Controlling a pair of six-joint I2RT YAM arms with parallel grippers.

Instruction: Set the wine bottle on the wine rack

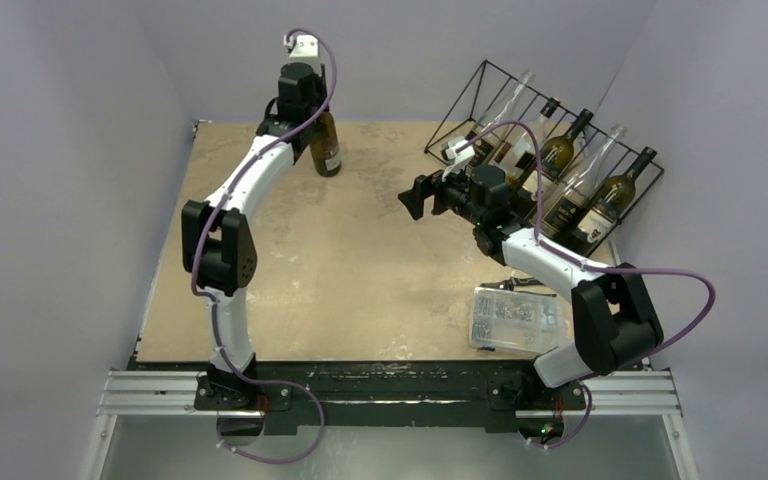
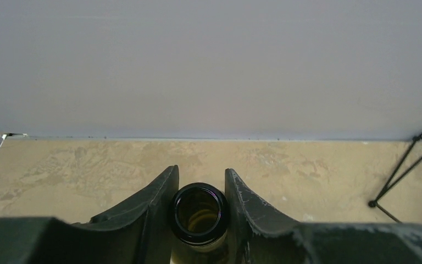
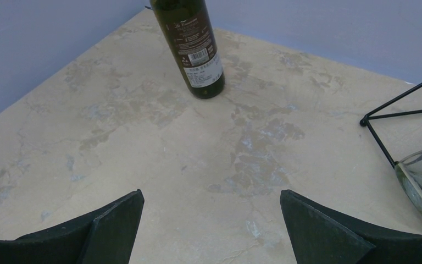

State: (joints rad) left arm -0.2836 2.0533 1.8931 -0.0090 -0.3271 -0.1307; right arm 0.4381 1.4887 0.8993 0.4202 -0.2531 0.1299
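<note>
Now, grasp step. Far side of counter [image 1: 360, 270], left of centre: wine bottle [image 1: 326, 148] upright, base on surface, not yet lifted. Left jaws pinch its neck at open mouth, one on each side, gripper nearly level. Centre: right jaws spread wide, holding nothing, hovering over counter, pointed toward bottle. Far right: wine rack [image 1: 456, 105], several bottles [image 1: 610, 195] lying tilted in it. Next, likely: open left jaws, let go of neck, leave bottle standing. Neck-only grip may let heavy body swing.
</note>
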